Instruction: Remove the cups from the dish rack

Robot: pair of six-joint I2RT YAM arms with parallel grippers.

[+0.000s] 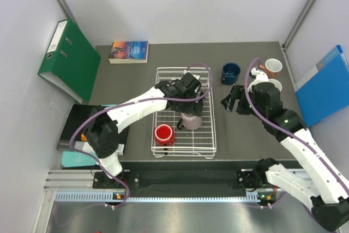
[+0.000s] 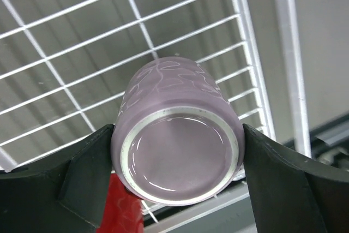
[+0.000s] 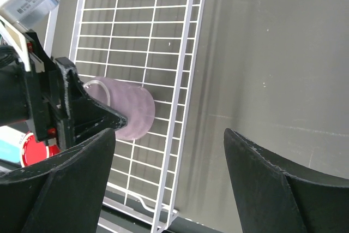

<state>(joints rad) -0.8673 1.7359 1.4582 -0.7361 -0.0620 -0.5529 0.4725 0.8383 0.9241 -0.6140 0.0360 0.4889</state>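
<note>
The left hand [image 2: 177, 137] is spread wide around the pale mauve ceramic mug [image 2: 174, 107], a finger touching each side, so the mug seems gripped. Its base faces the wrist, over the white wire dish rack [image 2: 248, 53], probably ready for lifting over the low side. A red ceramic mug [image 1: 163, 133] stands close beside that hand. The right hand [image 3: 169, 135] hangs wide open and empty above the dark tabletop [image 3: 272, 69], with a dark blue ceramic mug [image 1: 230, 72] beyond it.

Place: robotics lab test cell | Signs: white jointed robot arms [image 1: 136, 106] bolted to aluminium rail [image 1: 71, 178]; plain white partition walls [image 1: 191, 4]; dark grey worktop [image 1: 251, 135]; green lever-arch binder [image 1: 68, 58]
</note>
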